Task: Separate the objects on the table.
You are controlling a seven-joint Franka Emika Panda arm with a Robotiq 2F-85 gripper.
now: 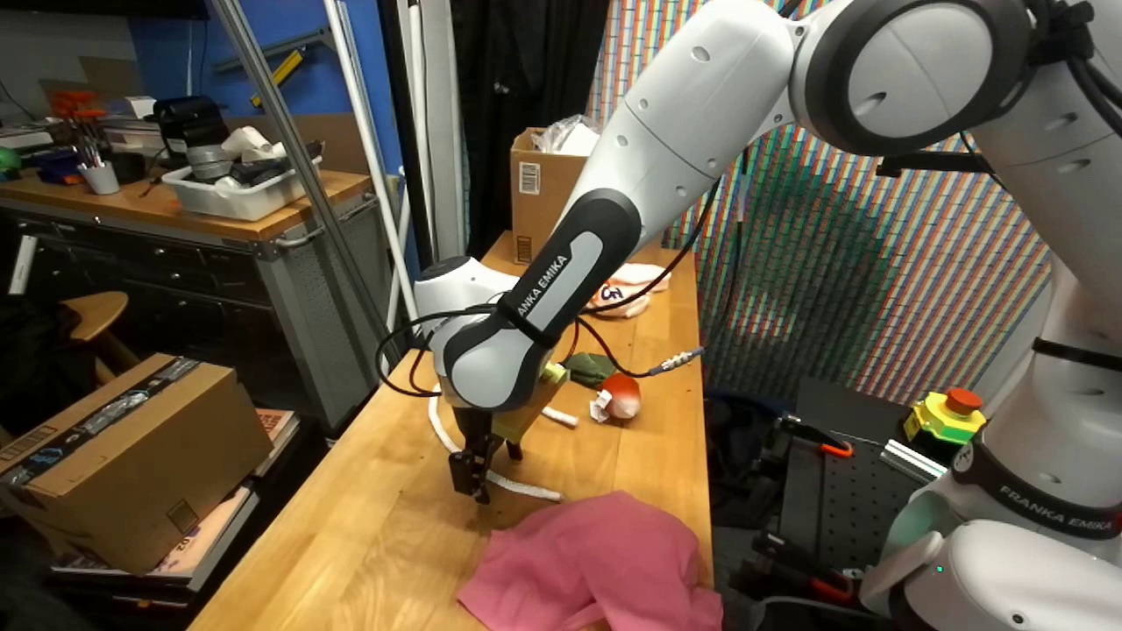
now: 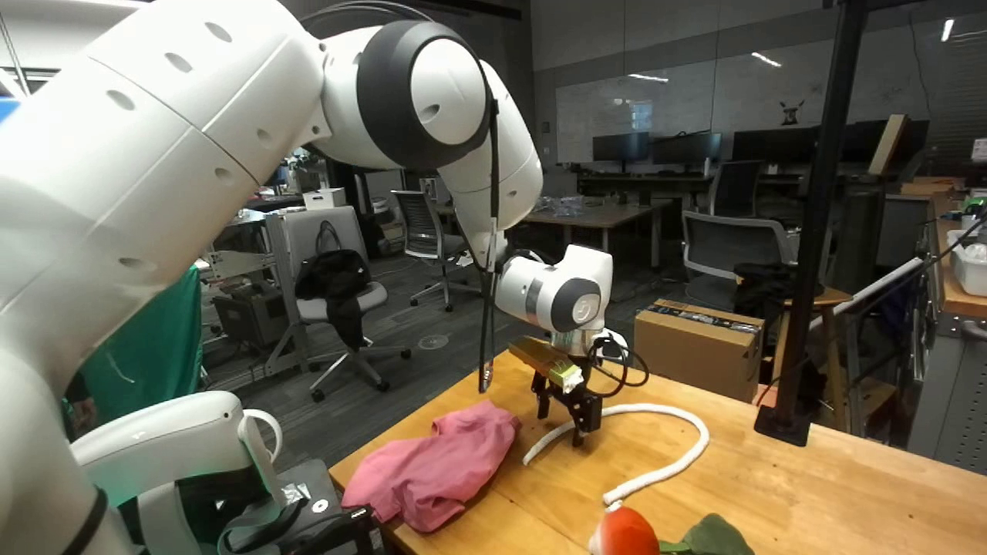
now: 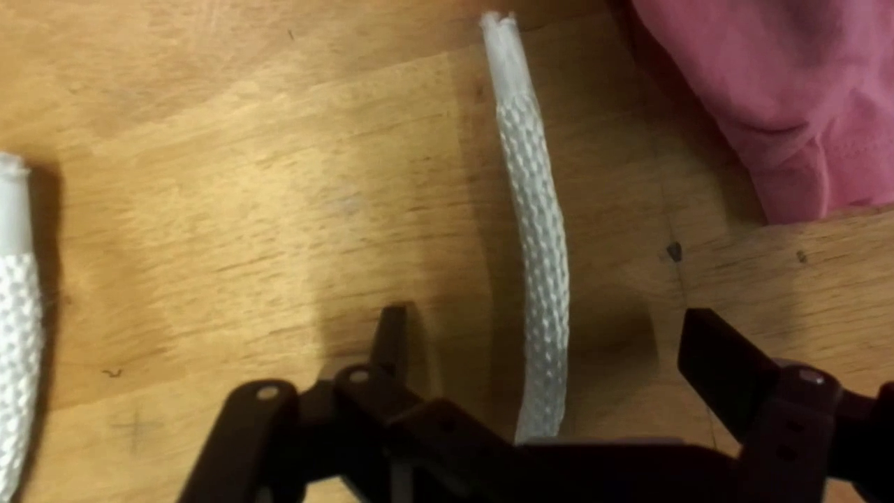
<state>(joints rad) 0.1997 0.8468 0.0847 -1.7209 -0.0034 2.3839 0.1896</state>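
Note:
The white cord point(image 1: 526, 489) lies in a curve on the wooden table point(image 1: 368, 535); it also shows in an exterior view point(image 2: 686, 459). My gripper point(image 3: 546, 309) is open, pointing down at table level. In the wrist view one stretch of cord point(image 3: 534, 195) runs between its fingers, apart from both. The cord's other end point(image 3: 17, 314) is at the left edge. The crumpled pink cloth point(image 1: 605, 561) lies beside the gripper, at upper right in the wrist view point(image 3: 789, 105). A red-white item point(image 1: 622, 398) and a green item point(image 1: 589, 370) lie together. The printed white cloth point(image 1: 629, 287) lies farther back, partly hidden by the arm.
A cardboard box point(image 1: 548, 197) stands at the table's far end. Another cardboard box point(image 2: 698, 347) stands beside the table. A black post point(image 2: 806, 308) rises from the tabletop edge. A loose cable with a metal connector point(image 1: 679, 360) hangs from the arm.

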